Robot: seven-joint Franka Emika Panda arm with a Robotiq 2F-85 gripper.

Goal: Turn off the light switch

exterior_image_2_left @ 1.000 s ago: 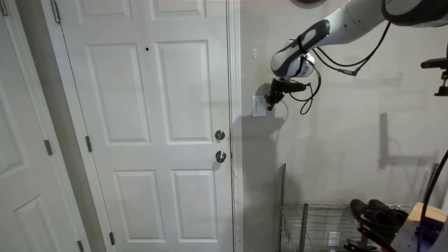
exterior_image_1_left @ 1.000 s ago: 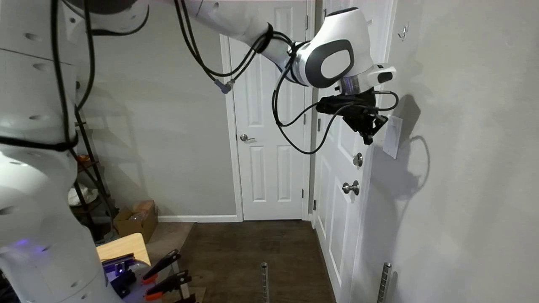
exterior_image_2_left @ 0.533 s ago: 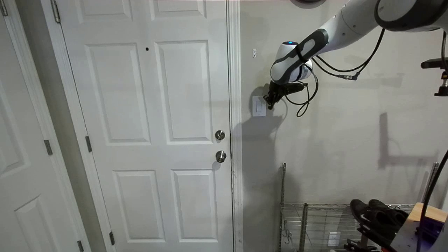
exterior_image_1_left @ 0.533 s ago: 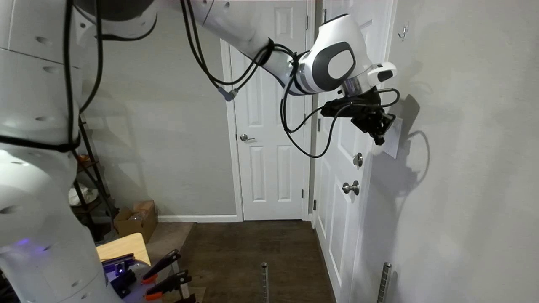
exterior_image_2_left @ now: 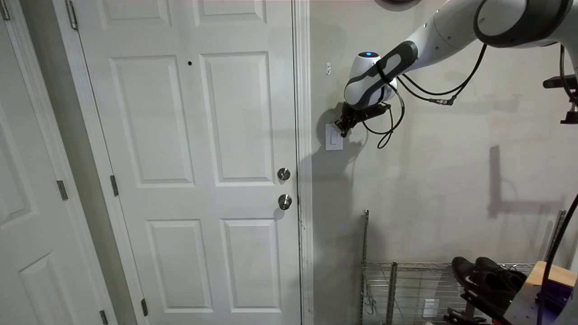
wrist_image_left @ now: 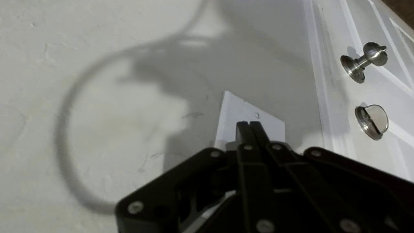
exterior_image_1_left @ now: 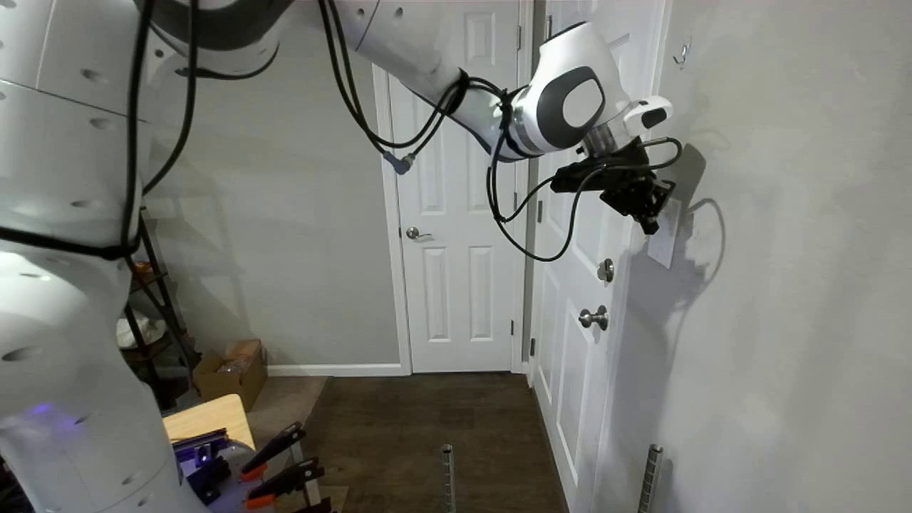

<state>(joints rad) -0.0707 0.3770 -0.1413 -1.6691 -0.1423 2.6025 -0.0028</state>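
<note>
Looking at the light switch (exterior_image_2_left: pixel 333 140), we find it upright on the grey wall (exterior_image_2_left: pixel 429 180), beside the frame (exterior_image_2_left: pixel 303 135) of the white door (exterior_image_2_left: pixel 203 198). Our gripper (wrist_image_left: pixel 248 123) hangs close to the light switch, fingers (wrist_image_left: pixel 243 132) pressed together; we cannot tell whether they touch it. Farther out, we see the silver door knob (exterior_image_2_left: pixel 285 201) below a round lock (exterior_image_2_left: pixel 283 174), and, lower down, a wire rack (exterior_image_2_left: pixel 392 289).

Hand (exterior_image_2_left: pixel 342 134) near light switch (exterior_image_2_left: pixel 333 145), white door (exterior_image_2_left: pixel 197 162)
</note>
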